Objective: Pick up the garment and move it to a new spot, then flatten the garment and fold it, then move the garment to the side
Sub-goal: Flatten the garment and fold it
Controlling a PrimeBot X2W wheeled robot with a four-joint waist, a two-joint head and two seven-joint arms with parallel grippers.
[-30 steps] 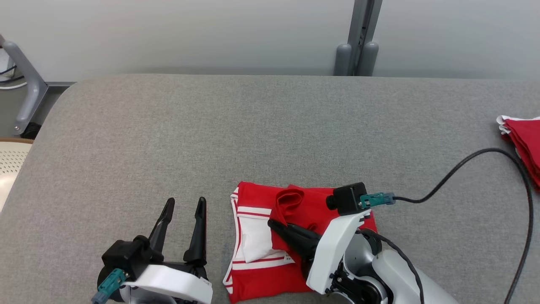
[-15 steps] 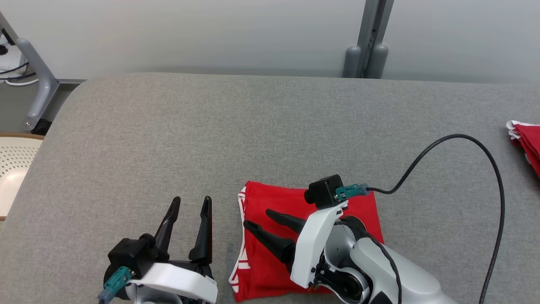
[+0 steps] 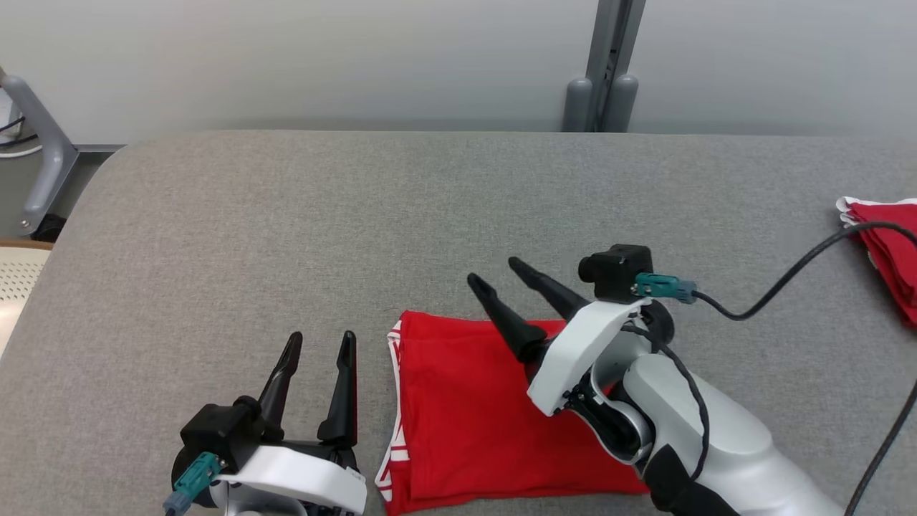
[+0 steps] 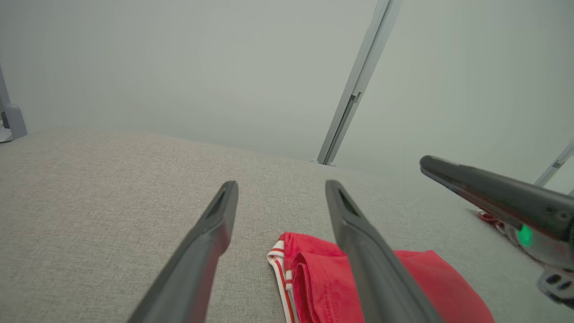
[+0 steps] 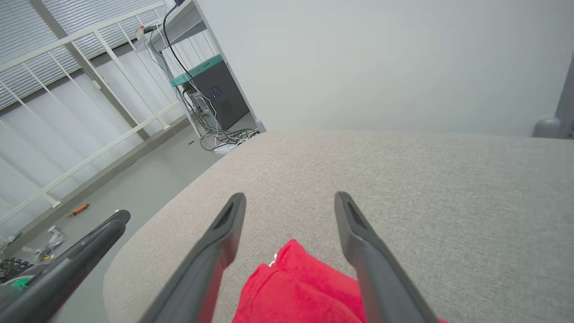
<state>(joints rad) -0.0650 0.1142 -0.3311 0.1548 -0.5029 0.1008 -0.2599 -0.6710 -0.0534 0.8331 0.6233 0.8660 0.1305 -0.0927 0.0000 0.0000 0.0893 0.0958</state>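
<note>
Right tool (image 3: 493,270) has just let go. A second ago it was pinched shut low on the cloth, with the white striped panel and a bunched flap showing on top. Now its fingers are spread, holding nothing, lifted over the far edge of the garment (image 3: 466,416).

The garment's top face is now plain red. The flap is turned over, and only the white-and-red trim peeks out along its left edge. It lies as a compact rectangle on the grey counter (image 3: 286,215), close to the near edge and under the right forearm. It looks smooth, with no obvious bunching. The left wrist view shows stacked layers at the left fold.

Left tool (image 3: 322,335) is unchanged: fingers spread, empty, parked just beside the garment's left edge and not touching it.

Judgement: the fold step looks finished and this release closes it. What's left is moving the garment to the side. A stack of red garments (image 3: 888,244) sits at the counter's far right, likely the drop spot. The next grasp needs to catch all layers, or the fold will open. The right tool's cable (image 3: 781,283) trails toward that stack, so it may drag across it.
</note>
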